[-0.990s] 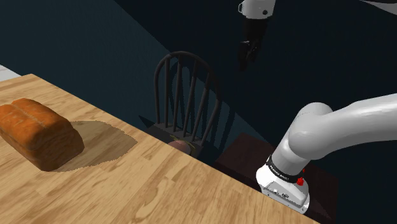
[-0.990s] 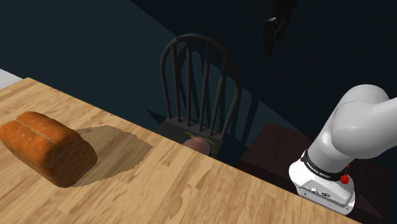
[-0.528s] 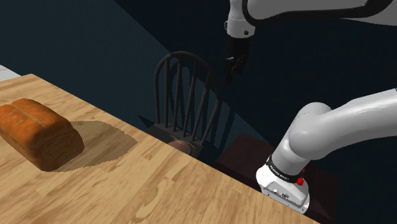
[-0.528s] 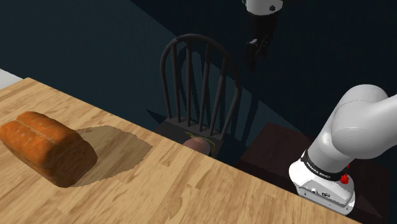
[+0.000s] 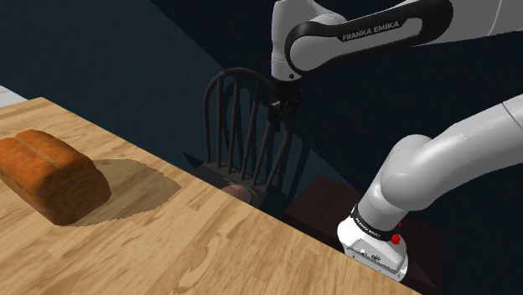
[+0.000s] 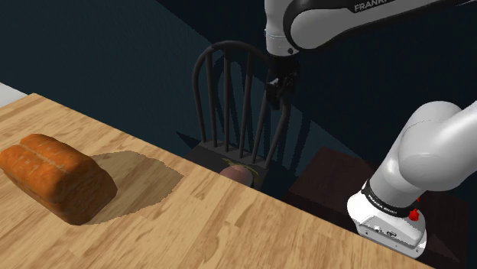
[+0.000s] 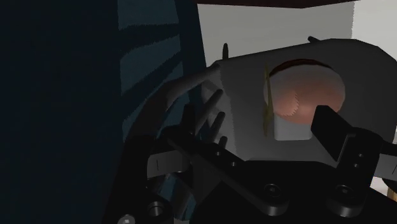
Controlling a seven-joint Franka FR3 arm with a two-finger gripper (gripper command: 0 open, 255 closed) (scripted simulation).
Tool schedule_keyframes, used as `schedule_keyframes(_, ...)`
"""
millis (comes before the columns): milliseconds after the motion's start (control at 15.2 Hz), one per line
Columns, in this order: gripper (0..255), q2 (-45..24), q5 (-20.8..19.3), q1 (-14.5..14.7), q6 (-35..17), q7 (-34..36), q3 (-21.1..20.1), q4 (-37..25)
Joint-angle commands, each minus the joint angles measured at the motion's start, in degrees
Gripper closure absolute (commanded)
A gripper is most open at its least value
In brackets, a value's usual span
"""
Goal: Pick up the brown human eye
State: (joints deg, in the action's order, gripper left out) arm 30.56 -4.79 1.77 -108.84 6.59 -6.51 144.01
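The brown human eye (image 5: 239, 192) is a small pinkish-brown ball lying on the seat of a dark spindle-back chair (image 5: 241, 126), half hidden behind the table's edge. It also peeks over that edge in the second exterior view (image 6: 238, 173). My black gripper (image 5: 281, 113) hangs above the seat beside the top of the chair back (image 6: 229, 92), well above the eye. Seen from the wrist, the eye (image 7: 305, 95) is a reddish-brown dome on the grey seat ahead of the gripper (image 7: 261, 130). The fingers (image 7: 329, 126) stand apart with nothing between them.
A brown bread loaf (image 5: 49, 176) lies on the wooden table (image 5: 209, 247) at the shoulder view's left. The arm's base (image 5: 377, 243) sits on a dark stand (image 5: 314, 205) beside the chair. Dark blue walls stand behind.
The arm has swung down and toward the shoulder view's left, carrying the gripper from high above down to the chair back's top. The eye and the loaf have not moved.
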Motion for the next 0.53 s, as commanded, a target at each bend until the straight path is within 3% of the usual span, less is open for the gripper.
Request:
schedule_keyframes(0,0,-3.6,-0.3,-0.1,-4.8,1.6,-0.8,1.1)
schedule_keyframes(462,0,-18.2,-3.2,-0.7,-17.8,8.4,-4.0,-0.2)
